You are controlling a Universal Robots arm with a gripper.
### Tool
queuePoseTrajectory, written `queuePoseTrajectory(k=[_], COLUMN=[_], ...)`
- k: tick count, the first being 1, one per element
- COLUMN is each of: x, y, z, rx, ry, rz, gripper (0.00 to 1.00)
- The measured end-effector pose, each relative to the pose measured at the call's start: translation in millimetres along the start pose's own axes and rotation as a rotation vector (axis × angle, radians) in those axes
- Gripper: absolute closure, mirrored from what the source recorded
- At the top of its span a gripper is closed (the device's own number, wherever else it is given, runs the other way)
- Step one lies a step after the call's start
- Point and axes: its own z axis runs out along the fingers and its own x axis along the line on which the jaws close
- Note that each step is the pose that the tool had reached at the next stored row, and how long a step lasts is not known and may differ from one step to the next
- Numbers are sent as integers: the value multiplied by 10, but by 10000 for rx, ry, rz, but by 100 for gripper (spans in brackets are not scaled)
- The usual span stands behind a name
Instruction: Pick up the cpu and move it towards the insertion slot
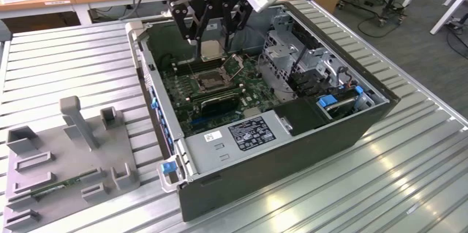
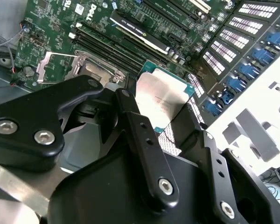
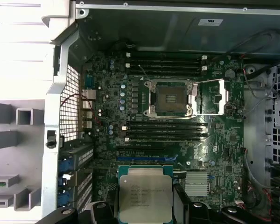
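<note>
Chassis is lying on its side on the slatted metal table, open face up, with the motherboard exposed inside. Grey tray is sitting on the table well apart, toward the exterior view's left of the case.

Gripper is hanging over the far end of the open case, above the board. Its black fingers are closing on opposite edges of the cpu, so the chip is being carried clear of the board, not resting on anything.

Cpu is square, so no long axis worth noting. Its silvery face is facing the wrist cameras; in the exterior view it is hanging slightly tilted rather than dead level, judging by the second wrist view too.

Insertion slot is sitting open near the board's middle, its silver frame swung aside beside it. In the exterior view the slot is lying below and farther from the camera than the held chip, apart from it, with memory slots between the two in the first wrist view.
</note>
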Motion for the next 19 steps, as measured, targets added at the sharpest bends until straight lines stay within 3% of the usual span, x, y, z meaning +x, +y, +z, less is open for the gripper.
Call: queuePoseTrajectory(k=[9, 19], x=[-73, -78], y=[0, 11], z=[0, 2], rx=[0, 0], ry=[0, 0], rz=[0, 0], gripper=[45, 45])
